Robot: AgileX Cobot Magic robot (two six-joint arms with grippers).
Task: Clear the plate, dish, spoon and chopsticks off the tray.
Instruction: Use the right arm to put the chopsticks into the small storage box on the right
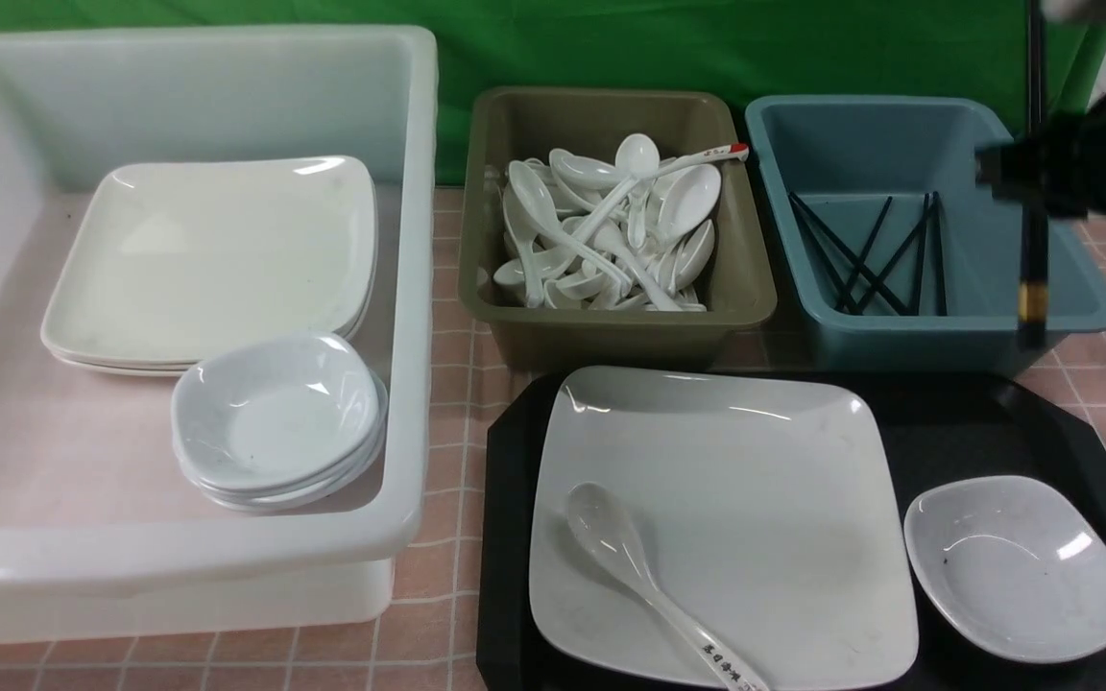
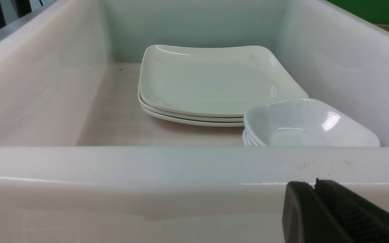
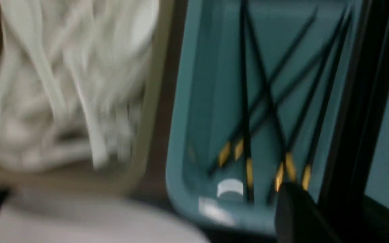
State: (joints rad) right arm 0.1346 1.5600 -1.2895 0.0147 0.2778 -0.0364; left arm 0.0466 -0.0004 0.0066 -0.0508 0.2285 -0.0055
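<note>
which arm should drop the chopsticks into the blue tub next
Right. The right gripper holds the chopsticks upright, just above the blue tub. The left gripper is shut and empty, low by the white tub at the near left of the scene.

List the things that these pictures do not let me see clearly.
The spoon: handle's end cut off by the front view's bottom edge; printed characters too small to read.
The chopsticks: tops cut off by the front view's top edge.
The spoons in the olive tub: smeared by motion blur in the right wrist view.
</note>
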